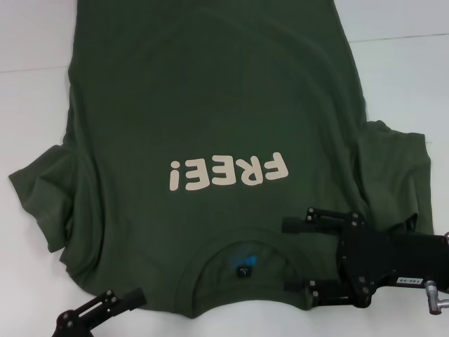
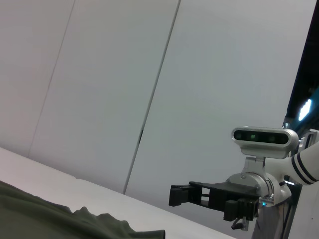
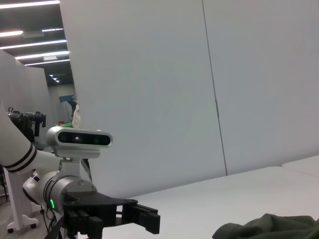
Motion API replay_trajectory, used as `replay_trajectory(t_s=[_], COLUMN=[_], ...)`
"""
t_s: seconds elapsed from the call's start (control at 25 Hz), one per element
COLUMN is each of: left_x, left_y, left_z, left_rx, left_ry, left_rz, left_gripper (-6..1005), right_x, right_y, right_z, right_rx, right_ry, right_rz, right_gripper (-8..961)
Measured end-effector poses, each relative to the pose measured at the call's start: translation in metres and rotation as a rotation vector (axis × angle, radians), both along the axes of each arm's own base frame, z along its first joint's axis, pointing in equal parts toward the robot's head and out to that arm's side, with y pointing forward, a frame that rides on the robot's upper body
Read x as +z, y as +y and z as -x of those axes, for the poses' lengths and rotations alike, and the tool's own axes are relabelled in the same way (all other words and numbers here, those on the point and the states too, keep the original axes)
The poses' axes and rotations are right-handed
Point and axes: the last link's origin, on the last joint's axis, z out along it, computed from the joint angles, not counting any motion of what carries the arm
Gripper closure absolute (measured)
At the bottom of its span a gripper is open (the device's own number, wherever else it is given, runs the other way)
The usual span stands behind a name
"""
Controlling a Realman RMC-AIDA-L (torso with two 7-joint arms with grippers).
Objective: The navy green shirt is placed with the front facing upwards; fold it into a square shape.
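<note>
White worktop (image 1: pixel 35 42), smooth and matte, with pale wall panels behind. Navy green shirt (image 1: pixel 210 91): soft olive cotton, spread flat, front up, cream "FREE!" print (image 1: pixel 228 173), ribbed collar (image 1: pixel 242 242) nearest the robot. Right end effector (image 1: pixel 293 256) is held over the right shoulder beside the collar, fingers spread, nothing gripped. Left end effector (image 1: pixel 119 300) is seen at the left shoulder edge; it is open. Both shoulders are best pinched evenly, so that the fold lies straight.

A: What does the right gripper (image 1: pixel 295 254) look like?
B: Black, boxy, two long fingers, small silver screws, a white label I can't read.
A: The left gripper (image 3: pixel 149 220)?
B: Black too, under a silver-white camera bar, green light glowing.
</note>
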Motion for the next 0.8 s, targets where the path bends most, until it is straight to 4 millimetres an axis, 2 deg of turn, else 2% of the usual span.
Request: replay_trajectory(t_s=[0.48, 0.8], left_x=[0.005, 0.021], left_y=[0.003, 0.028], left_z=[-0.001, -0.011], left_rx=[0.025, 0.131], left_ry=[-0.027, -0.097], left_rz=[0.026, 0.245], left_gripper=[205, 206], right_x=[0.001, 0.003], right_y=[0.001, 0.004], right_z=[0.000, 0.003], right_rx=[-0.033, -0.043], right_ry=[0.013, 0.019], right_rz=[0.023, 0.048], right_gripper=[135, 135])
